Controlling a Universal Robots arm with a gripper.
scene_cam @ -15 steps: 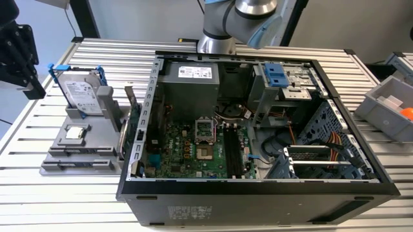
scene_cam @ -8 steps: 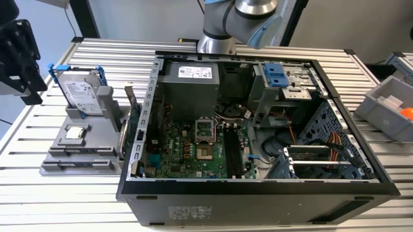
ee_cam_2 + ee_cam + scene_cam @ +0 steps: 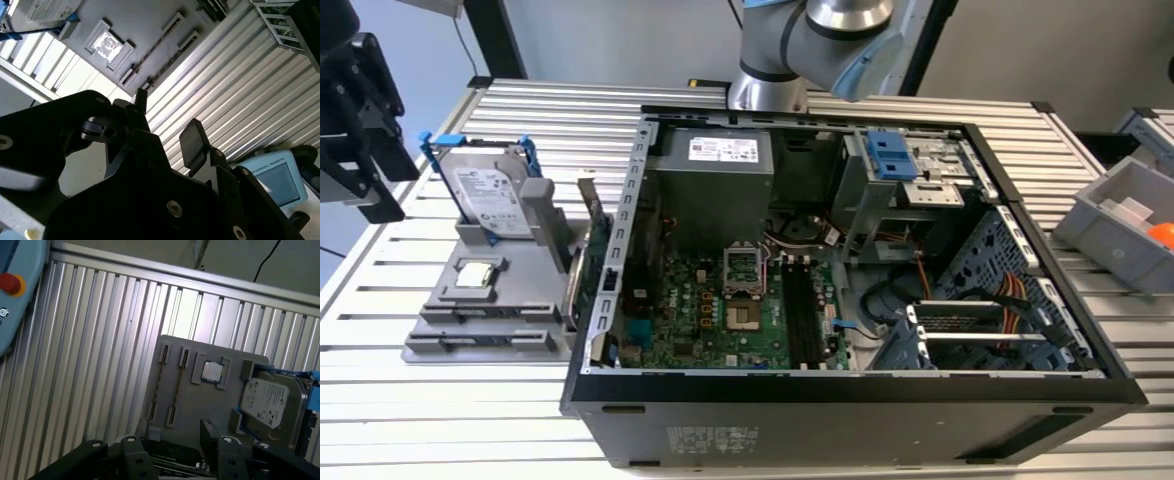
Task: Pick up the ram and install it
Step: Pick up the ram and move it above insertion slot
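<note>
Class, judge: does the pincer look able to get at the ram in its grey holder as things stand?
Probably yes. The ram stands edge-up in the grey holder with nothing over it, and the open pincer hangs above with free space between.

In the exterior view, edges cut off the robot arm point(image 3: 801, 45) at twelve o'clock; the ram point(image 3: 491, 341) at eight o'clock is too small for detail.

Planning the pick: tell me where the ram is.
The ram sits in the grey holder at the exterior view's left, beside the case, next to the processor.
</note>
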